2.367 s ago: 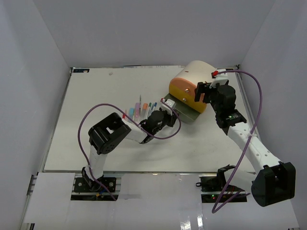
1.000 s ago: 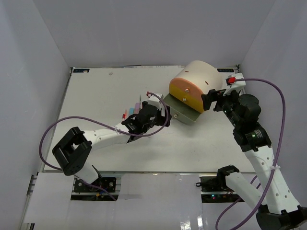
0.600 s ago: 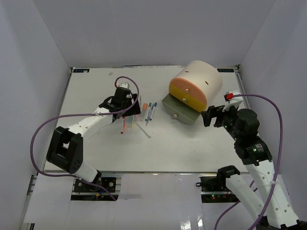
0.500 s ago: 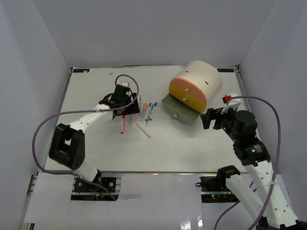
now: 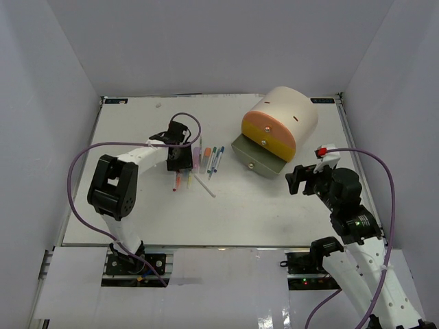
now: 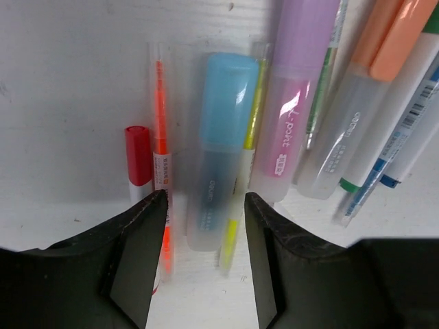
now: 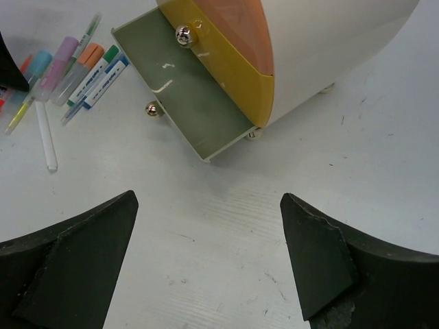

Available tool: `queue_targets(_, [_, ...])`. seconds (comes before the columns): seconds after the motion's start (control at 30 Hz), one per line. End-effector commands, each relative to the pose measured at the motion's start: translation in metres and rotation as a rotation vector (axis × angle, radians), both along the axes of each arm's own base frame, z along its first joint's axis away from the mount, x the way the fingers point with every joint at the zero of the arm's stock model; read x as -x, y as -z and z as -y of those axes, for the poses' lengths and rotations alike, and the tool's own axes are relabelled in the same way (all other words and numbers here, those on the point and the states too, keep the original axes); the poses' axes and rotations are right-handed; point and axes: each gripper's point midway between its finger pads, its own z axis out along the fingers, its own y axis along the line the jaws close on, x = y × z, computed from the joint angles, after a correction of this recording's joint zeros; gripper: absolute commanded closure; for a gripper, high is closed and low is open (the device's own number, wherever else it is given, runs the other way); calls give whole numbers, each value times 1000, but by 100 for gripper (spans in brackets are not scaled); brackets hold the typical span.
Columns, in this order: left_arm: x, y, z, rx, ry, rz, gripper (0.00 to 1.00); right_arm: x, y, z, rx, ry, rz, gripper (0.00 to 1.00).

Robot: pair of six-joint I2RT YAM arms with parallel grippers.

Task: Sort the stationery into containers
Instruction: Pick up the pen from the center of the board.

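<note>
The stationery [image 5: 199, 164] lies in a row at the table's middle left. My left gripper [image 5: 180, 160] is down over its left end. In the left wrist view it is open [image 6: 206, 233], with its jaws on either side of a blue-capped highlighter [image 6: 219, 151] and a thin yellow pen [image 6: 241, 199], not closed on them. An orange pen [image 6: 160, 130] and a red-capped pen [image 6: 138, 154] lie left of these; a purple highlighter [image 6: 295, 96] lies right. The cream organiser [image 5: 285, 113] has its grey bottom drawer [image 5: 255, 156] pulled out and empty [image 7: 195, 96]. My right gripper [image 5: 299, 179] is open and empty [image 7: 206, 240], near-right of the drawer.
An orange-capped marker [image 6: 374, 82] and blue pens [image 6: 405, 137] lie at the row's right end. A clear thin pen [image 7: 46, 142] lies apart, nearer to me. The yellow drawer [image 7: 219, 65] and the orange-pink one [image 7: 233, 17] are closed. White walls surround the table.
My left arm has swung from beside the drawer back to the pens and come down over the blue highlighter. My right arm has drawn back from the organiser toward the near right.
</note>
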Motion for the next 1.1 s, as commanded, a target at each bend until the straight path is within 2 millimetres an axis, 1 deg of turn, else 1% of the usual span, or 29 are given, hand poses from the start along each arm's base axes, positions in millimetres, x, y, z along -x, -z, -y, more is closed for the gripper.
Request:
queue_targets(0.0, [-19,-26,10,39,22,66,41,-4,-13,4,-12,30,66,9])
queue_targets(0.27, [-23,-23,13,42,22,59,48,-3,-12,7,-9,40,82,9])
queue_targets(0.43, [-23,-21,13,42,18,51,50,-2,-12,7,-12,40,91,9])
queue_targets(0.57, [-21,-12,12,28,15,27,53,-2,-12,8,-12,43,99,9])
queue_targets(0.8, [-22,-3,10,7,10,10,55,0,-11,9,-13,44,106,9])
queue_targets(1.07, [-23,-2,9,5,8,4,58,1,-10,9,-18,49,121,9])
